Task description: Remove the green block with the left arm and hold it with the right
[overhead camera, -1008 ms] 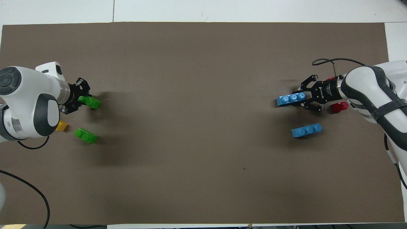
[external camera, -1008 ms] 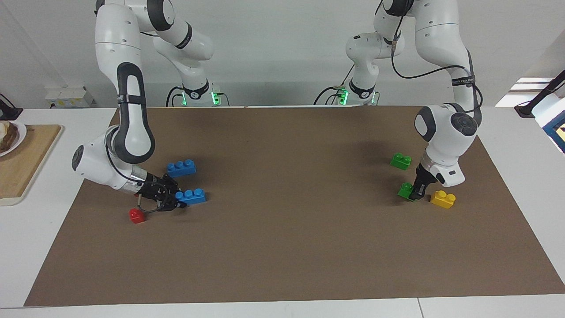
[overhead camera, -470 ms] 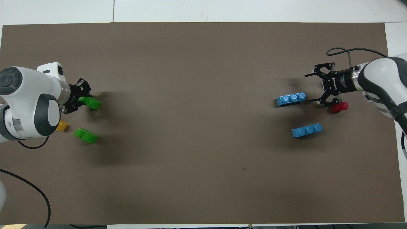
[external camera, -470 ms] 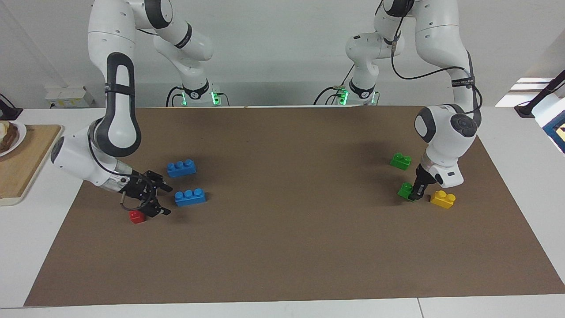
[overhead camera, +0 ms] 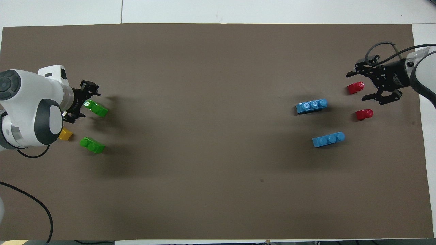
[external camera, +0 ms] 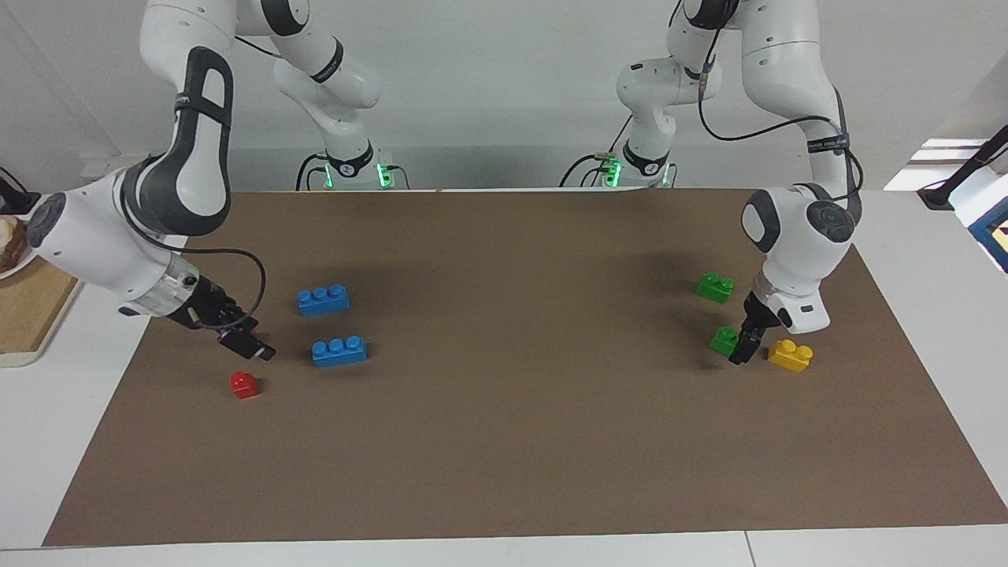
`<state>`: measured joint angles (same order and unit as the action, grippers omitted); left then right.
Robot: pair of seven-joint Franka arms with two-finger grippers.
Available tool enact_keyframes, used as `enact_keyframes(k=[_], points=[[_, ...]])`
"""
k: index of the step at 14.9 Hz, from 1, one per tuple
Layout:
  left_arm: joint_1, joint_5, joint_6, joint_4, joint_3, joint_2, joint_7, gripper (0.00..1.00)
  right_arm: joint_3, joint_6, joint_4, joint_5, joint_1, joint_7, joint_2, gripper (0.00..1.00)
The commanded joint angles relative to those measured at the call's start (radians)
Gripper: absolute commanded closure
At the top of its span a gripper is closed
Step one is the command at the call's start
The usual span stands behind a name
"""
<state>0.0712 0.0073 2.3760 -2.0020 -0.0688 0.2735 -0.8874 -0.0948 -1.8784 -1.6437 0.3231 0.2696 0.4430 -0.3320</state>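
Both pincers have lifted: right pincer [external camera: 256, 344] off the blue brick [external camera: 339, 351].

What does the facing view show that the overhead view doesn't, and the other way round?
Facing view only: the arms' bases and a wooden board at the right arm's end. Overhead view only: a second red block plainly by the open right gripper. Both: the left gripper at the green block, the other green block, two blue blocks, a yellow block.
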Motion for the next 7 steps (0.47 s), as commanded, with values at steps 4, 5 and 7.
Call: enact_keyframes(k=[4, 5, 7], points=[[-0.004, 0.003, -0.260, 0.144, -0.006, -0.088, 0.154, 0.00, -0.014, 0.120, 0.027, -0.192, 0.000, -0.404, 0.149, 0.00], [-0.002, 0.003, -0.292, 0.161, -0.006, -0.100, 0.215, 0.00, -0.019, 0.140, 0.027, -0.212, -0.001, -0.427, 0.175, 0.00], [-0.005, 0.003, -0.360, 0.181, -0.006, -0.134, 0.370, 0.00, -0.025, 0.195, 0.027, -0.220, -0.006, -0.472, 0.241, 0.00]])
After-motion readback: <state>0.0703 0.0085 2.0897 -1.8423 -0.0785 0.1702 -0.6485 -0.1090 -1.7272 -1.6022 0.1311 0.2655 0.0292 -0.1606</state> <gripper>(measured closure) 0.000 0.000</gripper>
